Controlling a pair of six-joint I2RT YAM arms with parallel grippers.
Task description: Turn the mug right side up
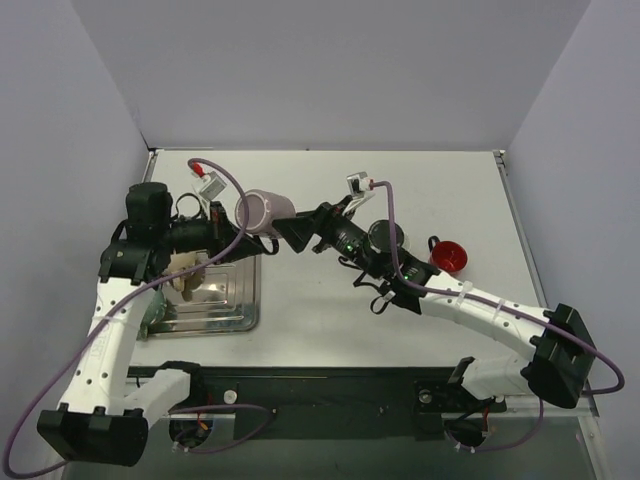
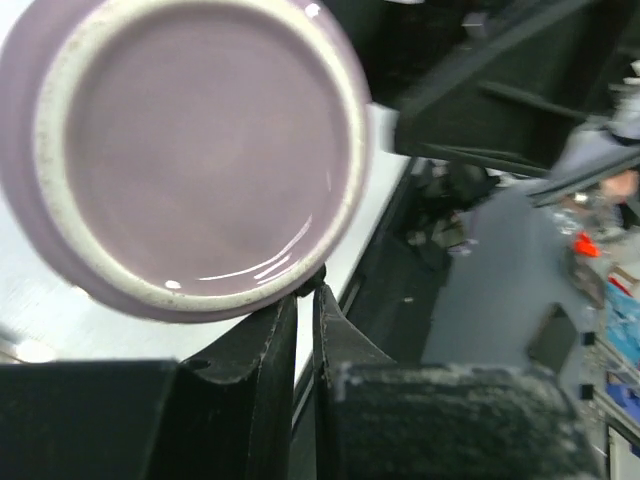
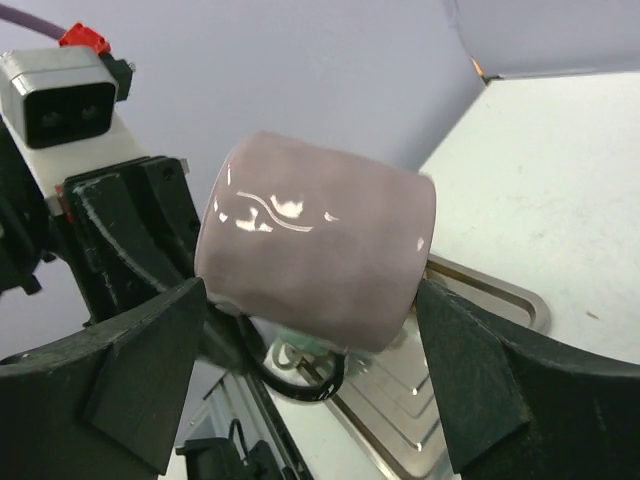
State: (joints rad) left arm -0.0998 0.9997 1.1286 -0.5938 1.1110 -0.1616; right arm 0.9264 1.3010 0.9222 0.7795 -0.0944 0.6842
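White table (image 1: 400,310), mug (image 3: 315,250) apparently in left end effector (image 2: 308,296)

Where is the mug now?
Top view, left of centre: the mug hangs sideways between the left tool and right tool, just beyond the tray.

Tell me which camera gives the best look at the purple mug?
The right wrist view: the mug lies sideways there, its glossy side wall in full view inside the right gripper. The left wrist view shows only its round base, very close. The top view shows it small, between the two arms.
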